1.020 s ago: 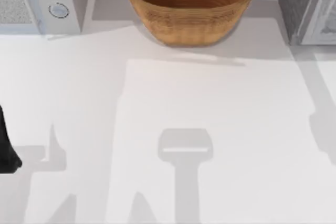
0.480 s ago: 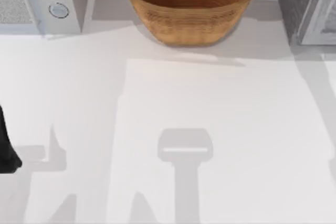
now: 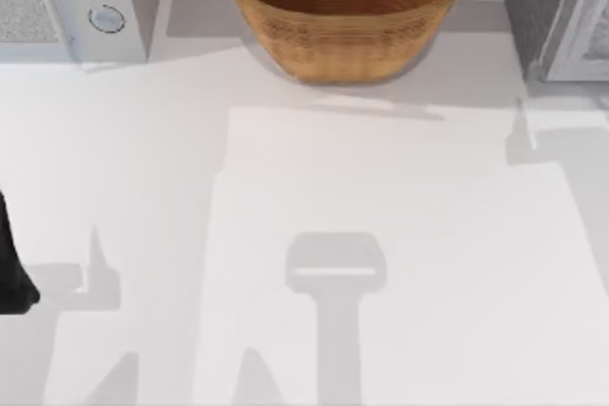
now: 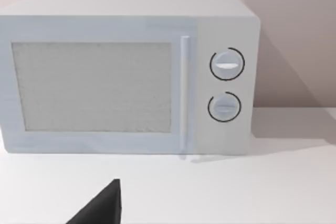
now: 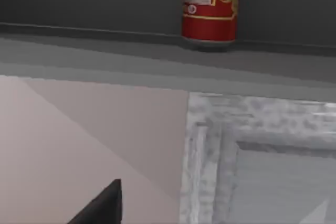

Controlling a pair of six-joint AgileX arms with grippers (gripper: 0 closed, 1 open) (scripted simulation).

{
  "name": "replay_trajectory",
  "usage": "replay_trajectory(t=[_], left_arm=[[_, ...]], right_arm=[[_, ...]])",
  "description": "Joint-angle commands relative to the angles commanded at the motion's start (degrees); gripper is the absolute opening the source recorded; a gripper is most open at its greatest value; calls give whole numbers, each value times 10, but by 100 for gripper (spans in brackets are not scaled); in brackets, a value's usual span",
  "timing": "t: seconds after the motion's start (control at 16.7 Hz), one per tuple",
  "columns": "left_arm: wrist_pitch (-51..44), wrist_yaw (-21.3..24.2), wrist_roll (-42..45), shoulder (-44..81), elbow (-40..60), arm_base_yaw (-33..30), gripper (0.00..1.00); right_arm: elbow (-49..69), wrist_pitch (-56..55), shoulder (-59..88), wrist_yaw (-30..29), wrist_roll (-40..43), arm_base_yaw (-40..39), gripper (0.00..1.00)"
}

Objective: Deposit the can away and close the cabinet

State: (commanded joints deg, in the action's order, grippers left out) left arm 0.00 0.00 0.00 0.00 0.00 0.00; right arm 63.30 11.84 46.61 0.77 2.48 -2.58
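At the top view's left edge a dark part of the left arm (image 3: 11,263) sits low over the white table (image 3: 400,235), parked; its wrist view faces a white microwave (image 4: 126,74) with two round dials (image 4: 227,64), standing ahead of the left gripper, and a dark finger tip (image 4: 102,207) juts in at the frame's lower edge, too little to tell whether the pincer is parted or closed. In the top view the microwave (image 3: 71,2) stands at the far left corner of the table and a wicker basket (image 3: 344,9) sits at the far middle, well apart from that arm. At the far right stands a grey speckled cabinet (image 3: 552,11). The right wrist view looks at this cabinet from close by: the can (image 5: 211,6) stands upright on a dark shelf (image 5: 157,59) inside it, above and beyond the right gripper, apart from it. Below the shelf is a speckled grey framed panel (image 5: 257,150). One dark finger tip (image 5: 102,207) shows near the lower edge, so this pincer's opening cannot be told either.
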Motion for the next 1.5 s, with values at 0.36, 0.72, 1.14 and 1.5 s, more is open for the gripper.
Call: replay_trajectory(t=[0.36, 0.72, 1.14, 1.5], left_arm=[[0, 0, 0, 0, 0, 0, 100], [0, 0, 0, 0, 0, 0, 100], [0, 0, 0, 0, 0, 0, 100], [0, 0, 0, 0, 0, 0, 100]], right_arm=[[-408, -81, -291, 3, -9, 16, 100], [-612, -115, -451, -6, -23, 25, 100], [-633, -118, -464, -7, -24, 24, 100], [-599, -205, -371, 71, -25, 104, 100]])
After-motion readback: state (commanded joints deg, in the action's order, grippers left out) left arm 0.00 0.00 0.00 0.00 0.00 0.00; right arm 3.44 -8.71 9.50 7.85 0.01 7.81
